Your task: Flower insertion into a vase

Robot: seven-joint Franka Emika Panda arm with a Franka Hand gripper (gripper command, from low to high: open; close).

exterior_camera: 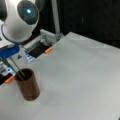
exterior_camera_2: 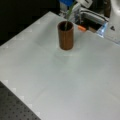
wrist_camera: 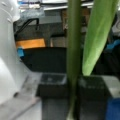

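The vase point(exterior_camera: 28, 87) is a dark brown wood-grained cylinder standing upright on the white table; it also shows near a front view's top point(exterior_camera_2: 66, 37). A thin green flower stem point(exterior_camera: 17, 68) slants down into its mouth, its lower end inside the vase point(exterior_camera_2: 68, 13). The blue gripper point(exterior_camera: 8, 52) hangs just above and to the left of the vase rim, at a front view's top edge point(exterior_camera_2: 67, 2). In the wrist view the stem point(wrist_camera: 73, 50), with a broad leaf point(wrist_camera: 97, 37) beside it, runs between the dark pads point(wrist_camera: 53, 86) of the gripper point(wrist_camera: 72, 87), which is shut on the stem. The bloom is out of view.
White table point(exterior_camera: 80, 75) spreads to the right of the vase. Orange clips point(exterior_camera: 48, 50) point(exterior_camera: 10, 79) point(exterior_camera_2: 81, 28) sit on its far edge, beside a metal frame with a dark opening point(exterior_camera: 37, 50). A black perforated board point(exterior_camera_2: 15, 110) borders one corner.
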